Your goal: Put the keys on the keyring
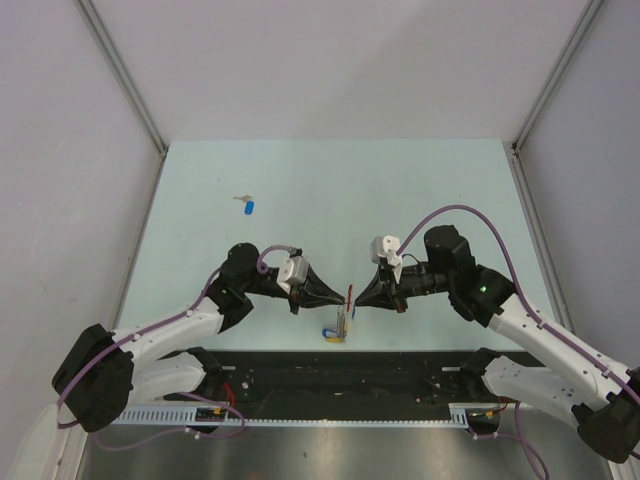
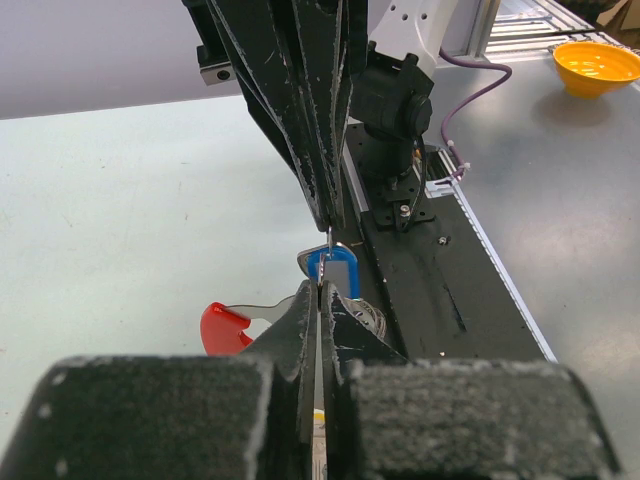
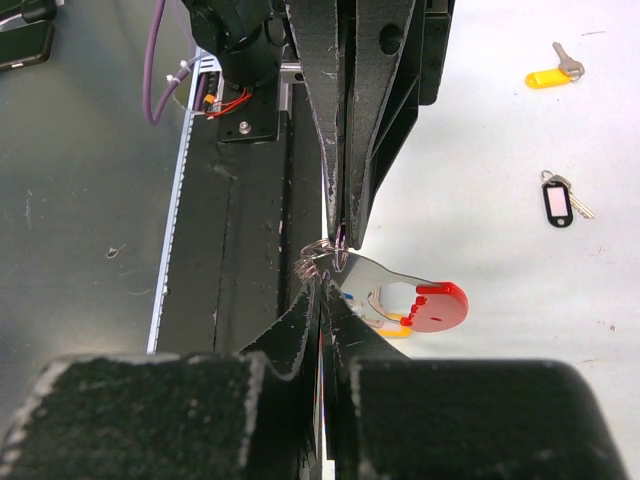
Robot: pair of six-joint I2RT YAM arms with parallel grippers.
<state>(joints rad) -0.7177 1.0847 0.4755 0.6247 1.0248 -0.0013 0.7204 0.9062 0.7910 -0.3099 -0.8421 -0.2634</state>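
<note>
Our left gripper (image 2: 320,290) and right gripper (image 3: 322,290) both pinch the keyring (image 3: 438,307), jaws pressed together, over the table's (image 1: 400,180) near edge. Two keys (image 1: 336,333) seem threaded already; a loose blue key (image 1: 247,206) remains.

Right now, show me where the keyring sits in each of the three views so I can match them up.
Top external: the keyring is a small red sliver just below centre.
Left wrist: its red arc is low and left of centre.
Right wrist: its red arc is low and right of centre.
Shared landmark: the black base plate, below the keyring in the top view, to its right in the left wrist view, to its left in the right wrist view.
</note>
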